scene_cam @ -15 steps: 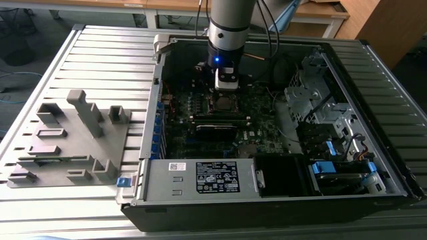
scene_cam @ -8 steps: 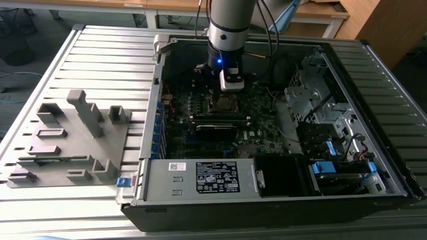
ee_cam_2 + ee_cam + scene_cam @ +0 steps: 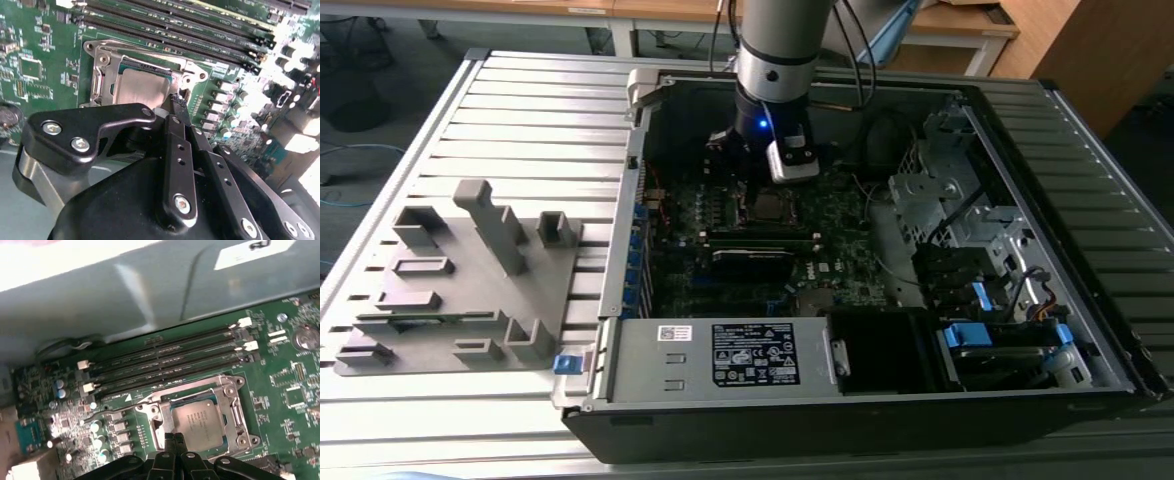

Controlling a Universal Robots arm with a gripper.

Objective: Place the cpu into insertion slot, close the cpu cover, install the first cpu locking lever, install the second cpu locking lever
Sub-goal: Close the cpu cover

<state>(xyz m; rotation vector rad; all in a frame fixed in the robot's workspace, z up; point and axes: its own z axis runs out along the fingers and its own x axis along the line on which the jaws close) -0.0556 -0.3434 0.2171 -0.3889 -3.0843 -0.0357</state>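
The cpu (image 3: 196, 420) lies seated in the insertion slot (image 3: 150, 415), and the cpu cover (image 3: 231, 412) is down flat around its border. The gripper (image 3: 175, 438) hovers at the socket's edge, its fingers (image 3: 170, 442) pressed together with nothing seen between them. The chip looks light, stiff and fragile (best taken by its edges). The cover is probably thin, springy sheet metal. The chip's face carries fine print, and a white label (image 3: 754, 355) sits on the case.
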